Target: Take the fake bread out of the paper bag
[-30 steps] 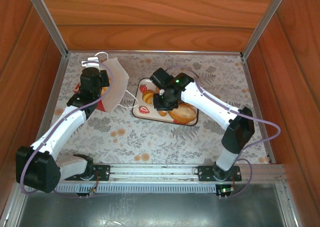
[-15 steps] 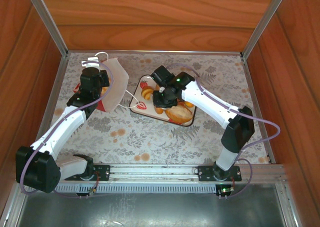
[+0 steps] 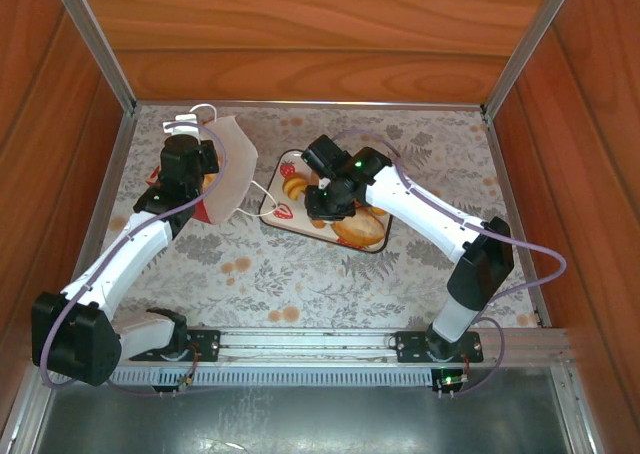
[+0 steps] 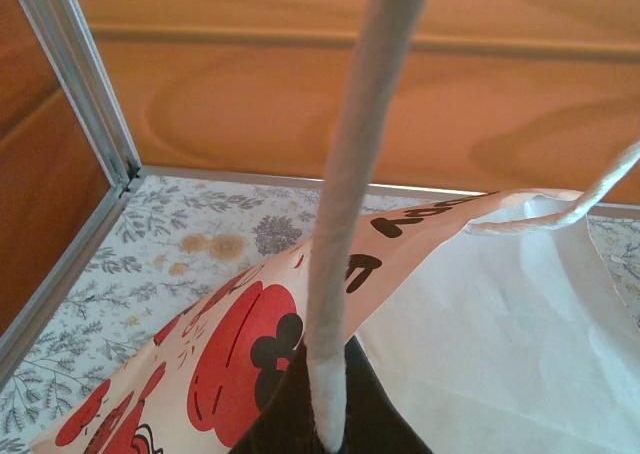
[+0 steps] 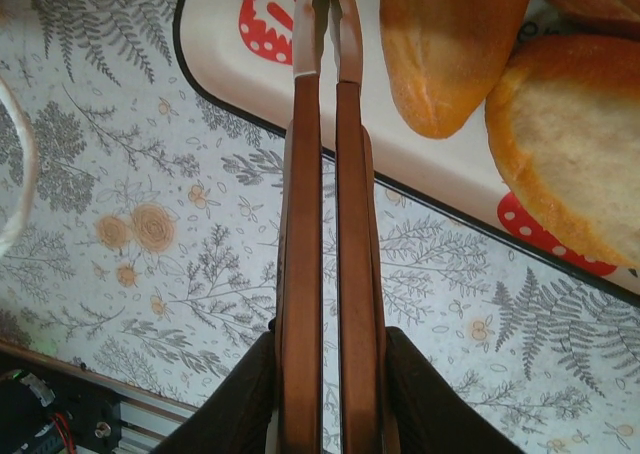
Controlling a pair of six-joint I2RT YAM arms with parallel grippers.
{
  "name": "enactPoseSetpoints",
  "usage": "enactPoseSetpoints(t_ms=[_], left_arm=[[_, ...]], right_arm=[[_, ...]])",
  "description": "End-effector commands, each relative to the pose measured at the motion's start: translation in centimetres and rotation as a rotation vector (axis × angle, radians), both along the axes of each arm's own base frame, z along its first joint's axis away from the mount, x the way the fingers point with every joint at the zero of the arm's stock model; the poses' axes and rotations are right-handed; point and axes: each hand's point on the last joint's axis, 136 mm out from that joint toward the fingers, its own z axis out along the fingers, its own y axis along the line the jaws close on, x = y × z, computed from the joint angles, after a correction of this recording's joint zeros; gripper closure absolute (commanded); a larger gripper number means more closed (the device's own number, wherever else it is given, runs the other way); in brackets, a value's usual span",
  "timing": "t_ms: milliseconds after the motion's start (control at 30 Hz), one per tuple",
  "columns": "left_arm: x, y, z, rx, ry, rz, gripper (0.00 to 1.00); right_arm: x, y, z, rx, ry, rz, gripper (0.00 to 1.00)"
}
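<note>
Already out: fake bread (image 5: pixel 445 44) lies on the tray (image 5: pixel 230 64), at 1 o'clock of the right pincer (image 5: pixel 328 34) in its wrist view.
Right pincer: part open, holding nothing, over the tray's 8 o'clock corner.
Left pincer (image 4: pixel 320 419): clamped on the cord handle (image 4: pixel 350 174) of the paper bag (image 3: pixel 235 164).
Bag from right pincer: 9 o'clock across the bench (image 3: pixel 300 274), near the tray.
Bag axis: roughly 12 to 6, red band at 6.
Nearer arm: left, already on the bag; a reach inside likely falls to the right.
</note>
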Motion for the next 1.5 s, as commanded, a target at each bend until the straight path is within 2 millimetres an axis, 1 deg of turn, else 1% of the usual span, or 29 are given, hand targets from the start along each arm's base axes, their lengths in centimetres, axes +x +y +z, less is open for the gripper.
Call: enactPoseSetpoints(t_ms=[0,133,267,467,633,800,1000,1267,1367,1467], left_arm=[[0.1,0.0,1.3,-0.029,-0.029,0.003,1.0],[0.0,0.1,1.3,-0.029,-0.031,0.006,1.0],[0.0,0.1,1.3,-0.032,-0.032,0.007,1.0],[-0.1,0.1,1.4,-0.033,-0.035,0.005,1.0],[-0.2,0.1,1.4,-0.032,-0.034,0.002,1.0],[-0.2,0.1,1.3,-0.031,-0.033,0.001,1.0],[-0.1,0.0,1.3,-0.037,-0.031,-0.002,1.0],[0.0,-0.1,1.4,-0.039,-0.034,-0.004,1.0],[0.0,0.0,1.5,-0.037,-0.035,-0.003,1.0],[-0.1,0.0,1.5,-0.036,-0.037,0.0,1.0]], right_arm=[[-0.8,-0.7,0.3,-0.014,0.017,-0.018,0.72],[-1.5,-0.7,-0.1,-0.017,0.041,-0.013,0.72],[-1.8,-0.5,-1.1,-0.033,0.065,-0.007,0.72],[-0.5,0.1,-1.8,-0.044,0.038,-0.021,0.72],[0.8,1.1,-1.7,-0.031,0.006,-0.021,0.72],[1.5,1.8,-2.2,-0.027,0.003,-0.021,0.72],[2.2,2.5,-2.1,0.005,-0.007,-0.025,0.72],[2.4,3.3,-2.6,0.019,0.011,-0.015,0.72],[2.2,3.3,-2.4,0.026,0.021,-0.007,0.72],[1.7,3.0,-2.1,0.026,0.029,0.002,0.72]])
